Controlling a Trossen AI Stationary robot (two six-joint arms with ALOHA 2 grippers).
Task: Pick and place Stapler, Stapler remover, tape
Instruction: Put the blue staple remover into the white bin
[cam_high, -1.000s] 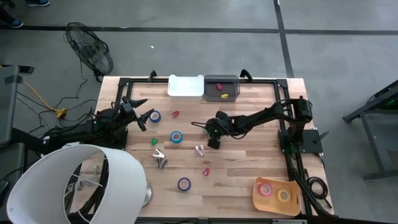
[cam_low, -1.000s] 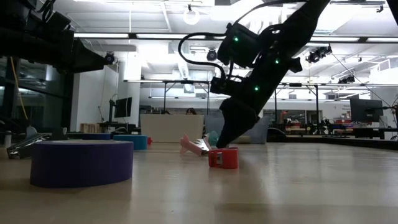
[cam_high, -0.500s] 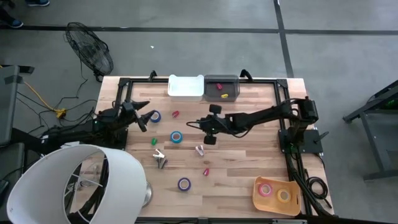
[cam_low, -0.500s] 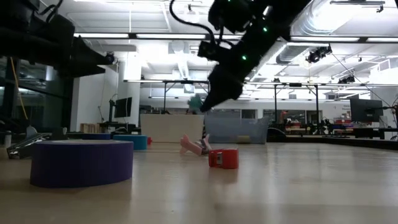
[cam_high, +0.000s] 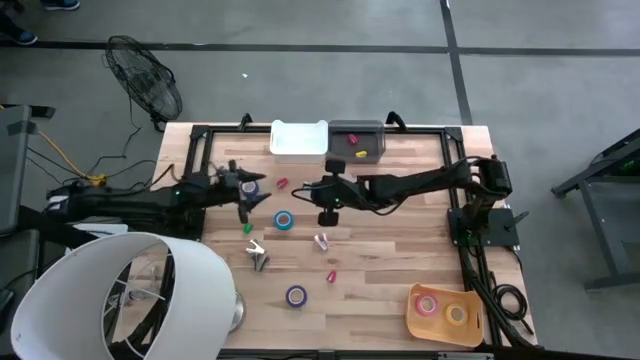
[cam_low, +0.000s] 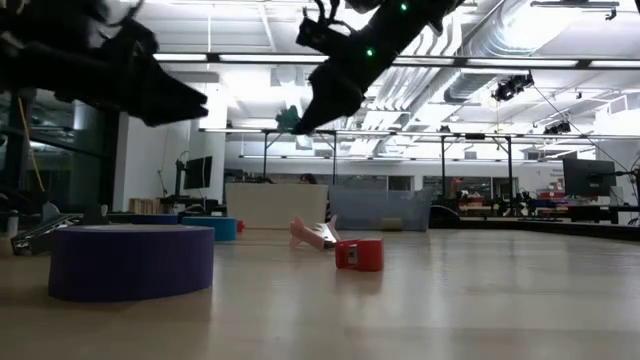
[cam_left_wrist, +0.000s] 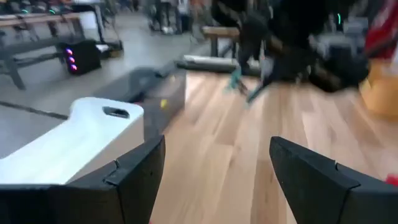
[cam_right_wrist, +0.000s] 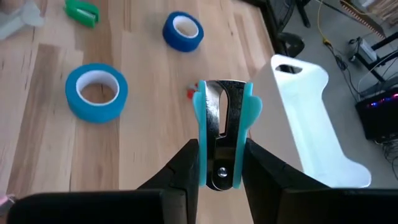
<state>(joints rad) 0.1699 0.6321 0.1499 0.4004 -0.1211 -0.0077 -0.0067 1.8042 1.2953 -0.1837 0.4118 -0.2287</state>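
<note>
Gripping a teal staple remover (cam_right_wrist: 222, 134) across its plastic wings, right fingers (cam_right_wrist: 186, 163) clenched, aloft near the bench's far edge; light, stiff, springy. Left fingers (cam_left_wrist: 144, 171) spread, empty.

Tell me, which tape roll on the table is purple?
The purple tape roll lies alone near the table's front edge. The two blue rolls lie farther back, by the grippers.

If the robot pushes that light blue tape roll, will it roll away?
Probably not: the light blue tape roll lies flat on the table, so it would likely slide. It looks stiff and light. The right tool is busy holding a teal staple remover.
</note>
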